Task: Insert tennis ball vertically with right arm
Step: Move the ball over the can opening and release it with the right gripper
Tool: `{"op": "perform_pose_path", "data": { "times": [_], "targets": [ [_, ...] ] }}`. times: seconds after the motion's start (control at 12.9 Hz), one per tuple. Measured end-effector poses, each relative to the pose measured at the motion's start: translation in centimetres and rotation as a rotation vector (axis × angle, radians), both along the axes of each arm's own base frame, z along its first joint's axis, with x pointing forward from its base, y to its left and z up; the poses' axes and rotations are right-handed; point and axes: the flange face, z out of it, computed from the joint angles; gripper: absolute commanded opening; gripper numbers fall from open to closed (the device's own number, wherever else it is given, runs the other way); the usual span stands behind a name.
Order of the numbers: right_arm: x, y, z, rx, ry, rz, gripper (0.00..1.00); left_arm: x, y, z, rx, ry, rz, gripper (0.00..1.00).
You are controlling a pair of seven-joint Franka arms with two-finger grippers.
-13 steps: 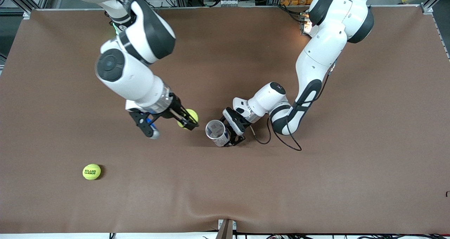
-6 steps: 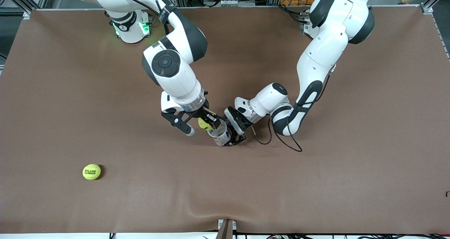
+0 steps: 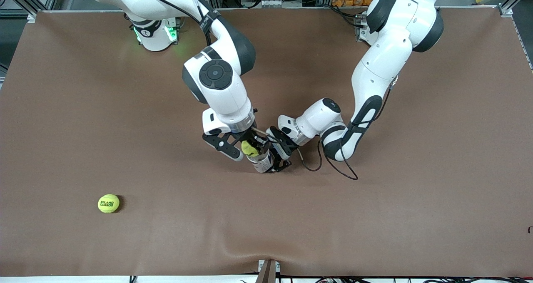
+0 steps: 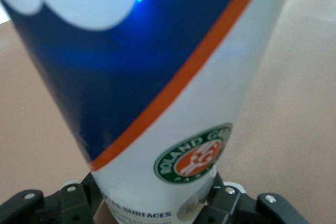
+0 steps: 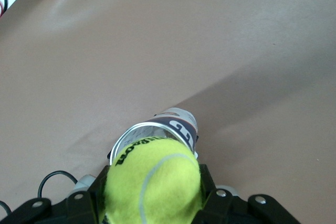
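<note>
My right gripper [image 3: 251, 148] is shut on a yellow tennis ball [image 3: 250, 149], which hangs right over the open mouth of a tennis ball can [image 3: 262, 163]. In the right wrist view the ball [image 5: 152, 182] fills the space between the black fingers, with the can's rim [image 5: 181, 123] just beneath it. The can stands upright on the brown table mid-way along it. My left gripper [image 3: 275, 159] clamps it from the side toward the left arm's end. The left wrist view shows the can's blue, orange and white wall [image 4: 173, 103] pressed between the fingers of my left gripper [image 4: 152, 211].
A second tennis ball [image 3: 108, 203] lies loose on the brown tabletop [image 3: 374, 216], nearer the front camera, toward the right arm's end. A black cable [image 3: 333, 166] loops on the table beside the left wrist.
The right arm has swung toward the left arm's end with the ball, from beside the can to over its mouth. The left arm and the can have stayed put.
</note>
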Motion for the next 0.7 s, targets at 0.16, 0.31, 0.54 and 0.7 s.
{"op": "perform_pose_path", "data": {
  "times": [0.16, 0.31, 0.54, 0.7],
  "targets": [
    [-0.21, 0.65, -0.70, -0.006, -0.012, 0.014, 0.32, 0.00, 0.04, -0.05, -0.001, 0.001, 0.000, 0.77],
    [-0.31, 0.90, -1.03, -0.014, -0.017, 0.022, 1.00, 0.00, 0.06, -0.07, -0.002, 0.001, 0.000, 0.77],
    [-0.33, 0.95, -1.08, -0.022, -0.024, 0.027, 1.00, -0.01, 0.06, -0.08, -0.002, 0.001, 0.000, 0.77],
    [-0.22, 0.91, -0.87, -0.021, -0.029, 0.026, 1.00, -0.01, 0.08, -0.11, -0.002, 0.002, 0.000, 0.77]
  ]
}}
